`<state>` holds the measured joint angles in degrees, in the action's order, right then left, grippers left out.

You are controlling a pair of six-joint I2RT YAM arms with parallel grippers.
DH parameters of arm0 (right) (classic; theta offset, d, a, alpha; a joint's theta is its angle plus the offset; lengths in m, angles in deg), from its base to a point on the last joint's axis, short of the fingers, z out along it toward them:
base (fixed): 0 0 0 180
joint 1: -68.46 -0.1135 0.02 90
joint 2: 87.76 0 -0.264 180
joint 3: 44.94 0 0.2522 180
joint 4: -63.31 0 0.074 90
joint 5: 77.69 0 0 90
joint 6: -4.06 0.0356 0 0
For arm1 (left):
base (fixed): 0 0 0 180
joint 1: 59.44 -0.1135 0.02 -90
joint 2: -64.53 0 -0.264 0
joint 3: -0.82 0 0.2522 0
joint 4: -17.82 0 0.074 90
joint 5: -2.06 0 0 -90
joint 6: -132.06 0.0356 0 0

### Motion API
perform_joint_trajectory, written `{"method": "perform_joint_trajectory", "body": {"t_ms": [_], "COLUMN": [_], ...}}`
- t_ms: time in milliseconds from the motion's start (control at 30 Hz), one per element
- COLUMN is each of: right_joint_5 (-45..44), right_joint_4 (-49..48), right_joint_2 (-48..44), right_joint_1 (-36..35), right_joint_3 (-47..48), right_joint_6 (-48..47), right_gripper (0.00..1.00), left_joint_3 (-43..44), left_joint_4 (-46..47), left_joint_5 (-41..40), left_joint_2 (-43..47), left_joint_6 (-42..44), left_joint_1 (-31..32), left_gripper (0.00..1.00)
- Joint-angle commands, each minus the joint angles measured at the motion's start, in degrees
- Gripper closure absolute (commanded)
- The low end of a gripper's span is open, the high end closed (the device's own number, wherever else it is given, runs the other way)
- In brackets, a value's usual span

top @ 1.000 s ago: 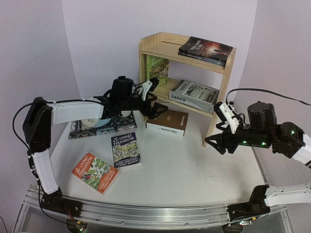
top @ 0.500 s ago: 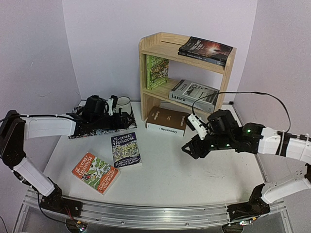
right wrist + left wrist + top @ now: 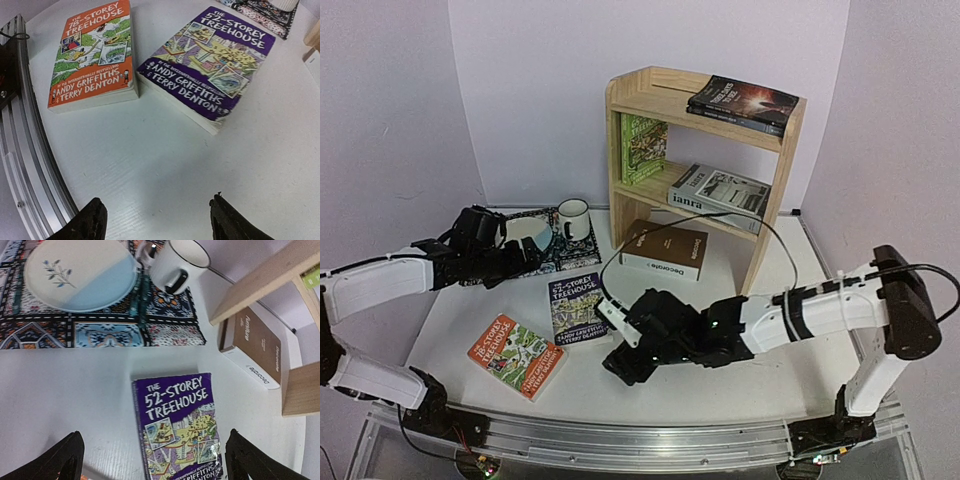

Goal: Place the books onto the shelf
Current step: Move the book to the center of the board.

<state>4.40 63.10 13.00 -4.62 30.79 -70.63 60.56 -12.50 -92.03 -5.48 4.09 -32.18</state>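
Observation:
The pale pine shelf [image 3: 655, 92] stands at the back. Two dark books [image 3: 742, 103] lie on its top board. A green book [image 3: 642, 148] stands upright and a grey one [image 3: 718, 196] lies flat on the lower board. The brown-and-white "Decorate" book [image 3: 665, 250] lies on the table at the shelf's foot. The dark blue Treehouse book [image 3: 578, 308] [image 3: 180, 425] [image 3: 210, 60] and the orange one [image 3: 517, 356] [image 3: 92, 55] lie flat nearer the front. My left gripper [image 3: 528, 258] [image 3: 152, 460] hovers open over the mat's edge, behind the blue book. My right gripper [image 3: 618, 362] [image 3: 157, 220] is open and empty, low over bare table just right of both paperbacks.
A patterned mat [image 3: 570, 255] [image 3: 100, 332] at the back left carries a plate [image 3: 80, 272] and a white mug [image 3: 572, 218] [image 3: 175, 265]. A metal rail [image 3: 620, 440] [image 3: 20, 125] runs along the table's near edge, close to the orange book.
My left arm has pulled back from the shelf to the mat. My right arm has swung from beside the shelf across to the front middle, next to the blue book.

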Motion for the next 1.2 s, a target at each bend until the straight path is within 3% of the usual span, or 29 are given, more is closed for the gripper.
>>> {"method": "perform_joint_trajectory", "body": {"t_ms": [0,100,267,733,1000,1067,1133,1167], "right_joint_5": [-0.9,-0.7,-4.9,-2.7,0.0,0.6,0.7,0.5], "right_joint_4": [-3.8,-5.7,-6.0,-5.3,-5.2,-5.2,-4.7,-4.0], "right_joint_2": [6.6,10.9,16.8,28.4,32.6,33.0,33.1,32.9], "right_joint_1": [-2.1,-2.7,-2.7,-0.9,-0.3,-0.3,-0.3,-0.2], "right_joint_3": [7.0,10.7,16.4,27.6,31.5,31.8,31.9,32.0], "right_joint_6": [6.1,8.9,14.3,25.6,26.7,26.2,25.3,24.8], "right_gripper": [0.31,0.32,0.42,0.43,0.56,0.70,0.94,0.98], "left_joint_3": [-0.5,-2.6,-6.1,-9.1,-9.0,-9.3,-9.4,-9.5], "left_joint_4": [-13.0,-15.4,-16.3,-21.4,-22.5,-22.5,-22.4,-22.4], "left_joint_5": [-8.7,-8.8,-8.3,-8.3,-10.8,-10.8,-10.5,-10.4], "left_joint_2": [6.7,11.4,17.4,25.0,25.2,24.6,24.2,23.9], "left_joint_6": [-7.0,-10.7,-15.1,-17.1,-15.6,-15.6,-15.5,-15.4], "left_joint_1": [-0.7,-0.8,-1.0,-1.1,-1.1,-1.1,-1.0,-1.0], "left_gripper": [0.00,0.01,0.04,0.04,0.04,0.04,0.04,0.04]}}
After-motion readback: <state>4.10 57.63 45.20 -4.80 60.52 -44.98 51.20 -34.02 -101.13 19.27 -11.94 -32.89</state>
